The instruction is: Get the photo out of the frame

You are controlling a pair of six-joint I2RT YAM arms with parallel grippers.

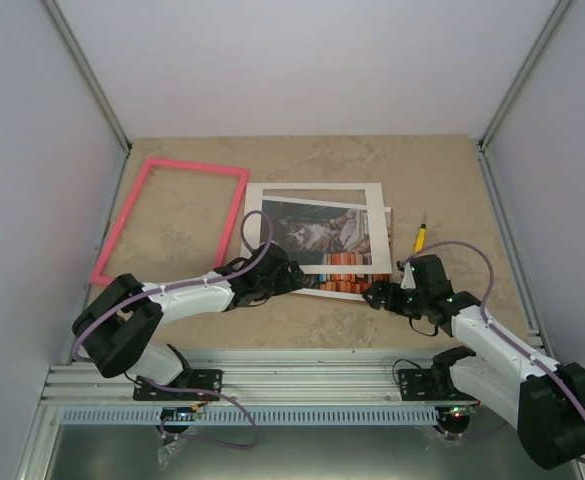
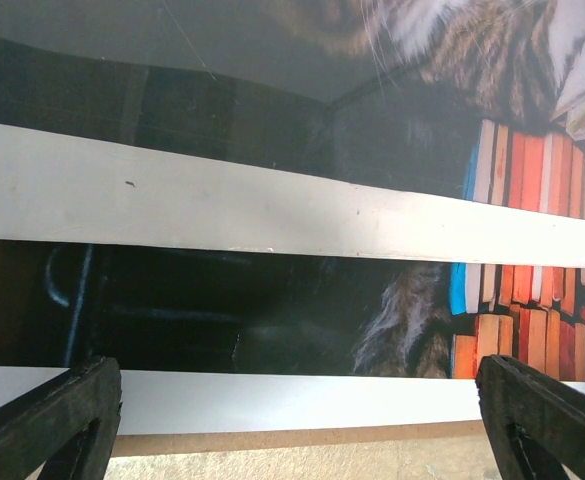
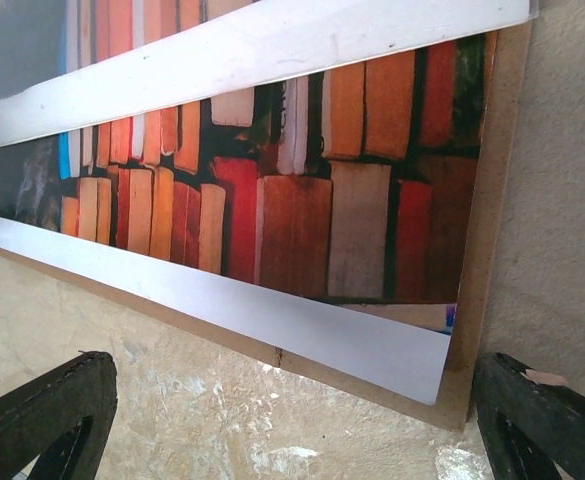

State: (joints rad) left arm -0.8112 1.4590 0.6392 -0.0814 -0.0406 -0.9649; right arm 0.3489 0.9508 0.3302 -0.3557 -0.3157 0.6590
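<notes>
Near-left corner of photo [image 1: 317, 235] behind left claw [image 1: 292, 277]

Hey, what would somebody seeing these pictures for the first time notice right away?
The bright pink frame lying empty on the left of the table stands out most. In the middle lies a photo of a cat and orange books, with a white mat askew on it. The open left gripper and open right gripper are at its near edge.

walls [image 1: 302, 60]: plain white | tabletop [image 1: 452, 190]: beige, marbled | near edge: aluminium rail [image 1: 302, 380] | light: soft, even
</notes>
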